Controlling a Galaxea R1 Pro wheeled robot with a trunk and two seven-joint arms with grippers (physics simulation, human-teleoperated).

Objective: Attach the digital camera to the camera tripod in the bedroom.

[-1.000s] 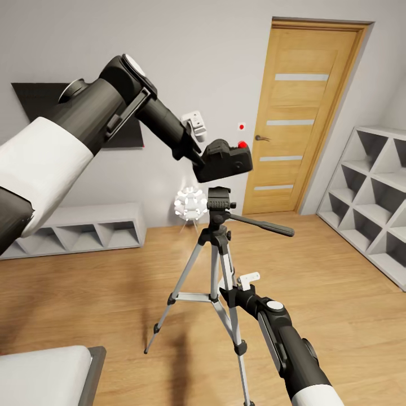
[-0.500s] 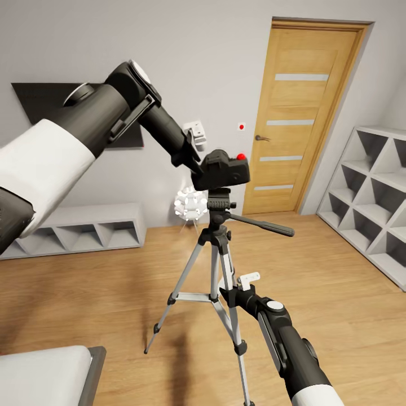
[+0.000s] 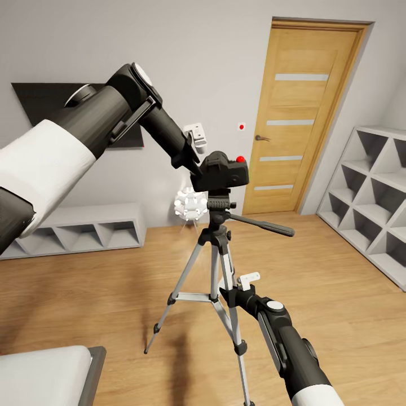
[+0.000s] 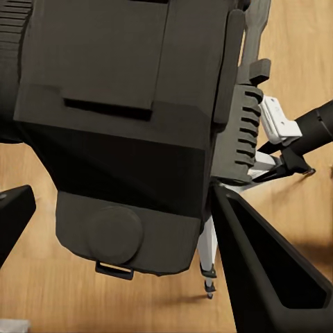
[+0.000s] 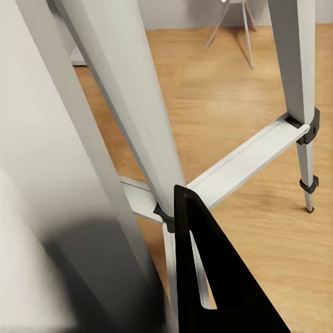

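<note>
So that it can seat squarely, the small black boxy digital camera (image 3: 223, 171) sits on the silver-legged tripod's (image 3: 217, 265) head, gripped by the left gripper (image 3: 198, 169); the right gripper (image 3: 228, 293) clasps a near leg, steadying it

You have lowered the left end effector (image 3: 198, 169) toward the middle of the frame, and the digital camera (image 3: 224, 170) it grips has come down and slightly left with it. A second ago a clear gap showed above the camera tripod (image 3: 219, 225); now the camera's underside sits right at the black head, the two apparently touching.
</note>
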